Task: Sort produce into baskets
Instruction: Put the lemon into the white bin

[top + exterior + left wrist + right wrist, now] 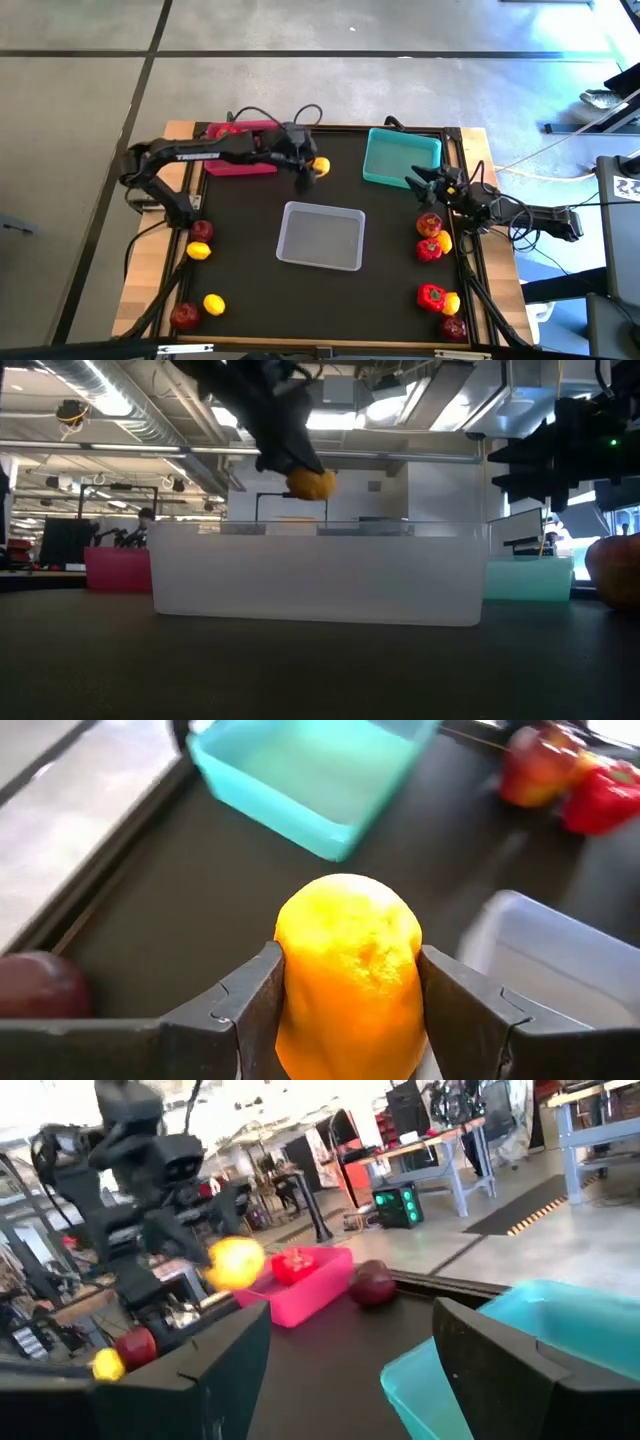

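Your left tool (345, 1010) is pinching an orange up off the table, between the pink plastic tray (240, 150) and the teal tray (400, 157). Right tool (418, 181) sits spread, empty, by the teal one.

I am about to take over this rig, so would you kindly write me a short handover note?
Left claw: shut on a toy orange, held in the air between the pink plastic basket and the teal plastic basket.
Right claw: open, empty, at the teal basket's near corner.
Done: one red toy pepper lies in the pink basket.
Left: the teal basket and the translucent grey-white basket look empty. Loose produce sits in clusters at the mat's left and right sides; one dark red apple lies beside the pink basket.
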`<act>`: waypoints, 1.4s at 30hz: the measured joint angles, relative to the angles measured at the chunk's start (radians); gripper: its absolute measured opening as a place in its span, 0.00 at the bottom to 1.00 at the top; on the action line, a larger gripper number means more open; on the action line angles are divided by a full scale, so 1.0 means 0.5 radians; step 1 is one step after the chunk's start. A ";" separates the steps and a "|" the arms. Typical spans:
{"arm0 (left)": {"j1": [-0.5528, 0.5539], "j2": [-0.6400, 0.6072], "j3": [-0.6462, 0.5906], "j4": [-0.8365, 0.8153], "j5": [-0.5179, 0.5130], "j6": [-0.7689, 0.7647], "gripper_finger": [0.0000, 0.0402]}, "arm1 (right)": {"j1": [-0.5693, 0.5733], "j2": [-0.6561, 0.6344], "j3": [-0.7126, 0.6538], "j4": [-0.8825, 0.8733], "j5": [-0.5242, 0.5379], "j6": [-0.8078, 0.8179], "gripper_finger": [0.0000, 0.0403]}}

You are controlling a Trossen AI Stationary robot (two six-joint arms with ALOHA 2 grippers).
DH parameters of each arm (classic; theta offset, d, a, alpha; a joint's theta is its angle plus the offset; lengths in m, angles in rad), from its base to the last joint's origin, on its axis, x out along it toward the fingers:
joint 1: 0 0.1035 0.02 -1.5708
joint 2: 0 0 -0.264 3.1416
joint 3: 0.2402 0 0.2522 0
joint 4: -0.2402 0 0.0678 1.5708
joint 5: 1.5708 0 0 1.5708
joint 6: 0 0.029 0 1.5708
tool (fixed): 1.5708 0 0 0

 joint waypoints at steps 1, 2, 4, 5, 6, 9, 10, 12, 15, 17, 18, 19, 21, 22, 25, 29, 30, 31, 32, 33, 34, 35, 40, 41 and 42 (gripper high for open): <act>-0.040 -0.027 -0.010 -0.005 -0.001 -0.003 0.50 | 0.000 0.000 0.000 0.002 -0.002 0.008 0.69; -0.078 -0.052 -0.017 -0.016 0.001 -0.007 0.50 | 0.000 0.000 0.000 0.002 -0.005 0.028 0.69; -0.163 -0.087 -0.040 -0.051 0.001 -0.007 0.50 | 0.000 0.000 0.000 0.005 -0.005 0.069 0.69; -0.201 -0.095 -0.046 -0.068 0.002 -0.007 0.50 | 0.000 0.000 0.000 0.004 -0.005 0.090 0.69; -0.242 -0.096 -0.052 -0.077 0.001 -0.004 0.50 | 0.000 0.000 0.000 0.003 -0.005 0.096 0.69; -0.357 -0.096 -0.079 -0.139 0.002 0.000 0.50 | 0.000 0.000 0.000 0.011 -0.004 0.099 0.69; -0.393 -0.091 -0.086 -0.139 0.002 0.001 0.50 | 0.000 0.000 0.000 0.011 -0.003 0.099 0.69; -0.457 -0.091 -0.122 -0.150 0.002 0.012 0.50 | 0.000 0.000 0.000 0.013 -0.002 0.099 0.69; -0.527 -0.088 -0.199 -0.151 -0.027 0.044 0.50 | 0.000 0.000 0.000 0.015 -0.001 0.100 0.69; -0.556 -0.088 -0.252 -0.153 -0.089 0.040 0.50 | 0.000 0.000 0.000 0.012 0.000 0.100 0.69; -0.565 -0.088 -0.282 -0.144 -0.110 0.038 0.50 | 0.000 0.000 0.000 0.007 0.000 0.100 0.69; -0.574 -0.088 -0.313 -0.129 -0.116 0.038 0.50 | 0.000 0.000 0.000 0.003 0.000 0.100 0.69; -0.585 -0.087 -0.371 -0.084 -0.117 0.038 0.50 | 0.000 0.000 0.000 0.002 0.000 0.100 0.69; -0.586 -0.087 -0.398 -0.055 -0.117 0.038 0.50 | 0.000 0.000 0.000 0.001 0.001 0.100 0.69; -0.585 -0.087 -0.506 0.074 -0.124 0.087 0.50 | 0.000 0.000 0.000 0.000 0.001 0.100 0.69; -0.578 -0.086 -0.636 0.204 -0.152 0.113 0.50 | 0.000 0.000 0.000 -0.013 -0.047 0.116 0.69; -0.578 -0.086 -0.666 0.237 -0.152 0.114 0.50 | 0.000 0.000 0.000 -0.012 -0.074 0.118 0.69; -0.578 -0.086 -0.693 0.253 -0.152 0.114 0.50 | 0.000 0.000 0.000 -0.011 -0.096 0.119 0.69; -0.580 -0.086 -0.719 0.275 -0.152 0.114 0.50 | 0.000 0.000 0.000 -0.011 -0.109 0.119 0.69; -0.580 -0.086 -0.742 0.308 -0.152 0.114 0.50 | 0.000 0.000 0.000 -0.012 -0.117 0.119 0.69; -0.580 -0.086 -0.770 0.363 -0.152 0.112 0.50 | 0.000 0.000 0.000 -0.011 -0.118 0.119 0.69; -0.580 -0.086 -0.800 0.412 -0.152 0.101 0.50 | 0.000 0.000 0.000 -0.011 -0.118 0.119 0.69; -0.580 -0.086 -0.925 0.570 -0.152 0.106 0.50 | 0.000 0.000 0.000 -0.011 -0.118 0.119 0.69; -0.580 -0.086 -0.942 0.586 -0.152 0.108 0.50 | 0.000 0.000 0.000 -0.011 -0.118 0.119 0.69; -0.580 -0.086 -0.962 0.606 -0.152 0.115 0.50 | 0.000 0.000 0.000 -0.011 -0.118 0.119 0.69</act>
